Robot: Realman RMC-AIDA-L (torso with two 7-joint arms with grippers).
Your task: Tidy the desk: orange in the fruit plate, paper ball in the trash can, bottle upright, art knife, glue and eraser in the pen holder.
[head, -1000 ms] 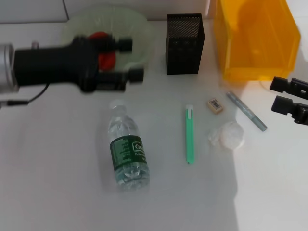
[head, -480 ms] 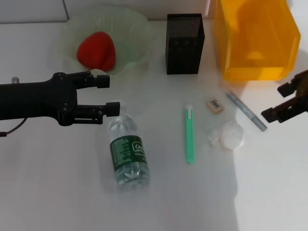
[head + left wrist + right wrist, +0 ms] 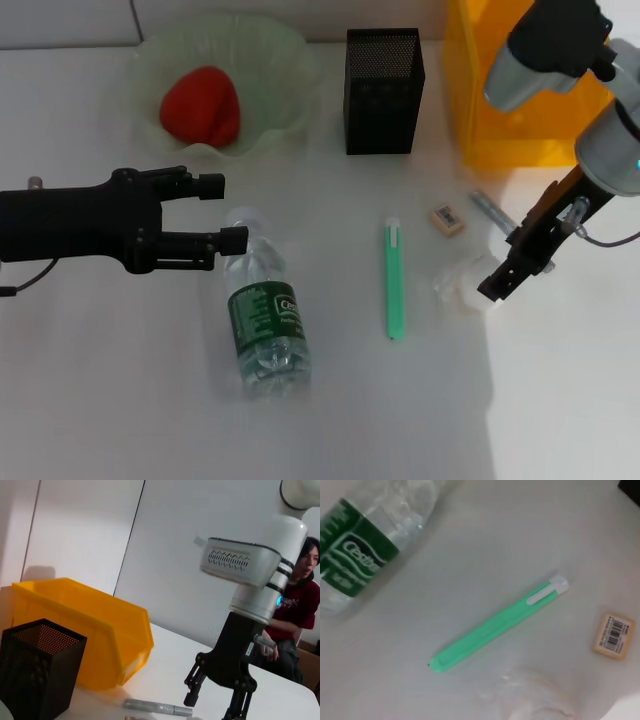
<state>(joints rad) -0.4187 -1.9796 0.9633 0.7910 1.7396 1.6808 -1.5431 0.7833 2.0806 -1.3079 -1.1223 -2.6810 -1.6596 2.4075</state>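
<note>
Across the white desk (image 3: 120,400) the task's things lay scattered. Toward the far left corner the orange (image 3: 200,104), red-orange and round, sat inside the fruit plate (image 3: 285,75), a pale green translucent bowl with a wavy rim. Along the far edge stood the pen holder (image 3: 383,90), a black square mesh cup, and beyond it, at the far right corner, the trash can (image 3: 475,90), a translucent yellow bin.

Near the middle of the desk the bottle (image 3: 265,320) lay on its side, clear plastic with a dark green label and its white cap pointing toward the far edge. Beside it, toward the right, lay a slim green art knife (image 3: 394,280), lengthwise toward the far edge. Further right sat the eraser (image 3: 447,220), a tiny beige block with a dark printed mark, and a grey glue stick (image 3: 484,207), partly hidden by the right arm. The paper ball (image 3: 455,287), a white crumpled lump, lay just nearer than the eraser.

The left gripper (image 3: 222,212) hovered just beside the bottle's cap, its fingers spread and holding nothing. The right gripper (image 3: 500,280) pointed down at the paper ball, touching or just over it; its fingers looked parted in the left wrist view.
</note>
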